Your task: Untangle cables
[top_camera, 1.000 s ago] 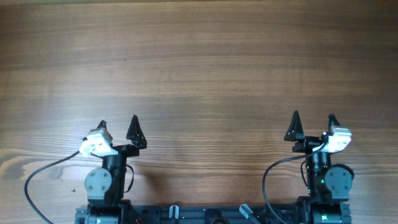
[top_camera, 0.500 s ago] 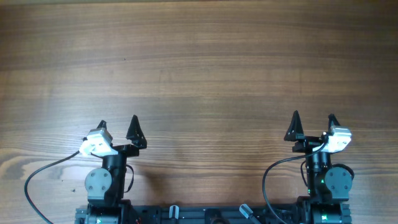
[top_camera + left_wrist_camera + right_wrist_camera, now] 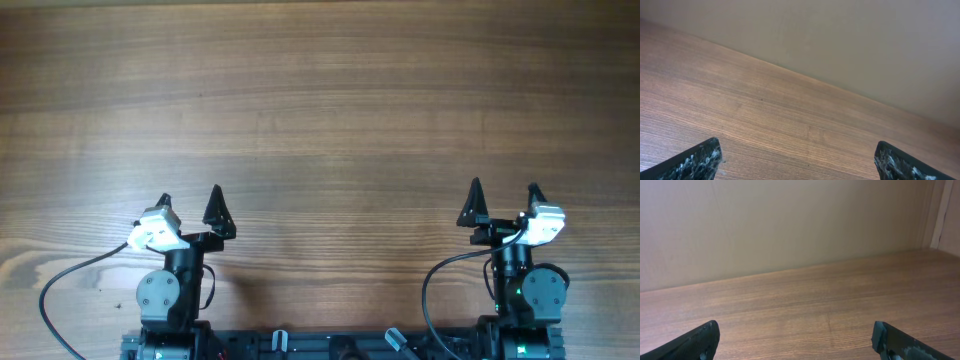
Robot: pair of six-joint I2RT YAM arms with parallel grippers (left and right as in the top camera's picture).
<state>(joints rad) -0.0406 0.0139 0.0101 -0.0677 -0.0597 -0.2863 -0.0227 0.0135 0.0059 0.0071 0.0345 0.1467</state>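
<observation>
Worktop [image 3: 320, 100]: brown wood, grain running left to right, filling the overhead view.

Wall [image 3: 790, 220]: plain beige, rising behind the far edge of the worktop in both wrist views.

Left arm [image 3: 165, 290]: mounted at the near edge, toward the near-left corner, pointing at the far edge.

Right arm [image 3: 525, 290]: mounted at the near edge, toward the near-right corner, pointing the same way and well apart from the left arm.

Left gripper [image 3: 190, 193]: spread wide, pinching nothing; only bare wood between the two dark fingertips [image 3: 700, 159] in the left wrist view.

Right gripper [image 3: 505, 184]: likewise spread wide, pinching nothing; only bare wood between its fingertips [image 3: 700, 339] in the right wrist view.

White housing [image 3: 157, 230]: on the outer side of the left gripper; a matching one on the outer side of the right gripper.

Black lead [image 3: 70, 275]: looping from the left housing back to the near edge; a second one curving beside the right arm.

Location of the cables: cannot be told from any of the three views.
</observation>
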